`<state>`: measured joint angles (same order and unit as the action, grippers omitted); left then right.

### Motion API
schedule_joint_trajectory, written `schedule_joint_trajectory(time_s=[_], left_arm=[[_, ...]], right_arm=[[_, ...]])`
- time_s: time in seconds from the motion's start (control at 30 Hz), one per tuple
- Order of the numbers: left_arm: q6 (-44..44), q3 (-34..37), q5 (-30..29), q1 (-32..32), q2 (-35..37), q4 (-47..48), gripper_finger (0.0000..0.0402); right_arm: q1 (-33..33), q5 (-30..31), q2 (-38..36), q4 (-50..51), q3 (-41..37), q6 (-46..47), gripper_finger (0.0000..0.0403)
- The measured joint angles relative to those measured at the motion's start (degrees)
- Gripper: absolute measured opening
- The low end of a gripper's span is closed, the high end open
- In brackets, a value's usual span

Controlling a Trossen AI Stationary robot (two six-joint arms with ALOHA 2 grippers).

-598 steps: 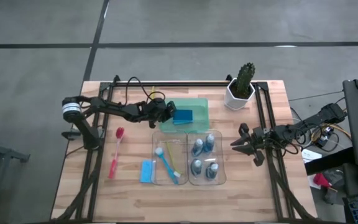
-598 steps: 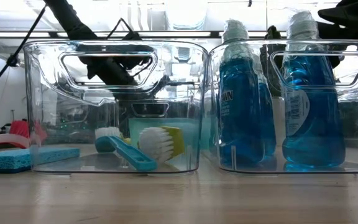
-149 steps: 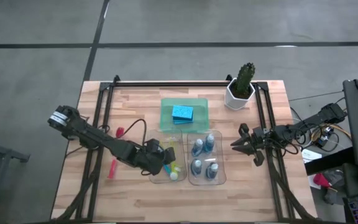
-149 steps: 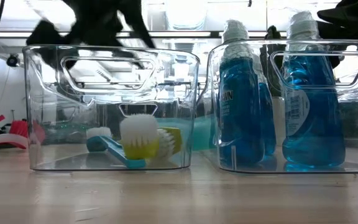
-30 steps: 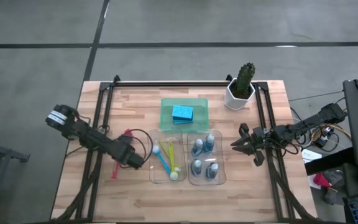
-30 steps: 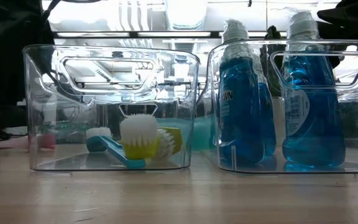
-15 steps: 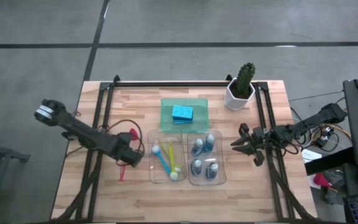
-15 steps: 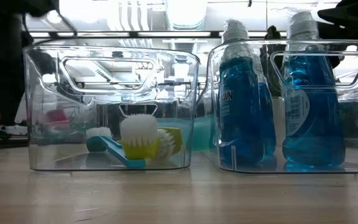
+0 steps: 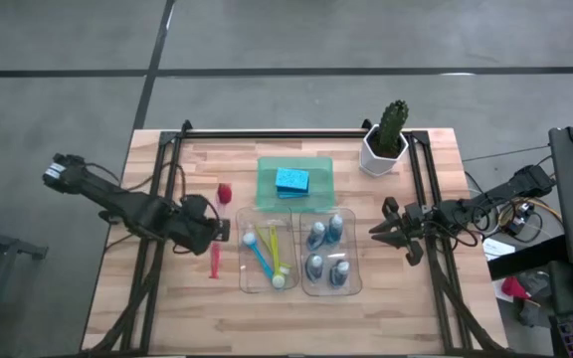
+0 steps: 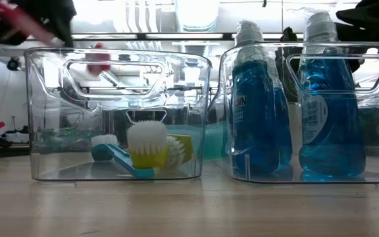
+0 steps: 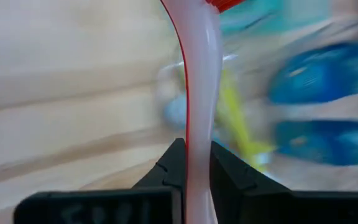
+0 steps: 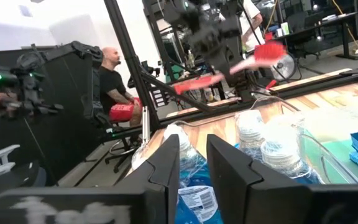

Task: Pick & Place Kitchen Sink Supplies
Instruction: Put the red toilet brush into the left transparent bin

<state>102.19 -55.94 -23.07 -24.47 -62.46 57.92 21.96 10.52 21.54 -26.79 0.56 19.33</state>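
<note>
Left arm: reaches in from beyond the surface's left edge, its gripper (image 9: 203,231) just left of the left bin (image 9: 244,283).
Left fingers (image 11: 229,177): clamped on the red brush (image 9: 217,229), which hangs clear of the surface, head toward the tray (image 9: 318,183).
Right arm: gripper (image 9: 387,230) right of the right bin (image 9: 354,283), fingers (image 12: 229,171) nearly closed, empty.
Left bin: blue brush (image 9: 259,255), two yellow brushes (image 9: 276,257).
Right bin: four bottles (image 9: 316,235).
Tray: stacked sponges, behind the bins.
Surface (image 9: 406,308): pale wood; cactus (image 9: 387,135) right of the tray.
Room: a seated person (image 12: 114,81) beyond.
</note>
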Motion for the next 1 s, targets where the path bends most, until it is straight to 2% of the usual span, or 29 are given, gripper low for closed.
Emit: schedule_joint_trajectory(time_s=[0.2,0.3,0.37,0.5,0.67,1.0], left_arm=[[-2.96,-4.4,-11.03,0.38,-0.49,-6.11,0.0039],[-12.46,-4.42,-15.17,1.38,-2.15,-11.98,0.0036],[-17.5,-4.4,-15.05,2.57,-3.66,-15.89,0.0038],[-25.3,-4.35,-11.72,5.02,-7.23,-22.91,0.0044],[-35.38,-4.29,-4.23,8.08,-13.3,-29.28,0.004],[-35.01,-4.88,11.97,10.64,-21.25,-30.63,0.0043]], right_arm=[[0.01,0.0,0.0,0.01,0.0,0.0,0.0086],[0.02,0.0,0.0,0.0,0.0,0.0,0.0086],[0.02,0.0,0.0,0.0,0.0,0.0,0.0083],[0.02,0.0,0.0,0.02,0.0,0.0,0.0074],[0.0,0.0,0.0,0.02,0.0,0.0,0.0068],[0.0,0.0,-0.02,0.0,0.0,0.0,0.0083]])
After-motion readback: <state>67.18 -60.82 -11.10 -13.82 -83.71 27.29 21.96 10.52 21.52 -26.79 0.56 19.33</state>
